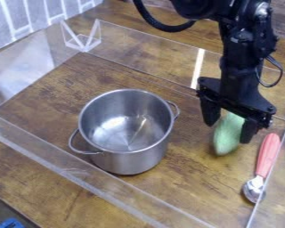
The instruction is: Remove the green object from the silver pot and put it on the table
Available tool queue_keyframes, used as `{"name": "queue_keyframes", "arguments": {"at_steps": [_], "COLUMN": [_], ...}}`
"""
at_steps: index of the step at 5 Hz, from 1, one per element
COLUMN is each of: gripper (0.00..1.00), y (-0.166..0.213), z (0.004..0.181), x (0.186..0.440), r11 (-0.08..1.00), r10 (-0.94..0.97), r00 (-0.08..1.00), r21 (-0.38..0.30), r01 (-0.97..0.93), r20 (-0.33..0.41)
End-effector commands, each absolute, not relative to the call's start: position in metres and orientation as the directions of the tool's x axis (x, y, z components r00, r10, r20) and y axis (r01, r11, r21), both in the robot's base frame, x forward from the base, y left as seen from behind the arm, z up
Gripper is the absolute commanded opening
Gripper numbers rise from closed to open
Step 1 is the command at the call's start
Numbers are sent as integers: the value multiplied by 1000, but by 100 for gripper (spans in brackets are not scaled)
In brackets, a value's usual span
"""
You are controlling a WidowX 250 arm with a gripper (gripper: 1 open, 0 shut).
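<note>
One silver pot [125, 131], one green object [230, 134] and one red-handled spoon [263, 166] are sitting near the single pincer [235, 118].
</note>
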State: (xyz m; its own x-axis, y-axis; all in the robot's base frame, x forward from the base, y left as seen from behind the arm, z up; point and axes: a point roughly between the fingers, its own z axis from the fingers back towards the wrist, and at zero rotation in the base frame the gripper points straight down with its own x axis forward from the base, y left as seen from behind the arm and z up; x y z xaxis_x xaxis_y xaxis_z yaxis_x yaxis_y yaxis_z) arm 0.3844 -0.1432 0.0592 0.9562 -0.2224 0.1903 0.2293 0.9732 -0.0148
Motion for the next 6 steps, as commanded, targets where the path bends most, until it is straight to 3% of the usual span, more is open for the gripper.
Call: {"name": "queue_keyframes", "arguments": {"at_steps": [1,4,6], "gripper": [100,100,100], "y": [-149,-149,-149], "z": [70,51,50], "x": [390,396,399], "r11": [970,969,969], "r10": [-229,-227,-230], "r00": [942,939,942], "r21": [-24,-39,-36], "r01": [242,245,246], "r20": [244,258,245]}}
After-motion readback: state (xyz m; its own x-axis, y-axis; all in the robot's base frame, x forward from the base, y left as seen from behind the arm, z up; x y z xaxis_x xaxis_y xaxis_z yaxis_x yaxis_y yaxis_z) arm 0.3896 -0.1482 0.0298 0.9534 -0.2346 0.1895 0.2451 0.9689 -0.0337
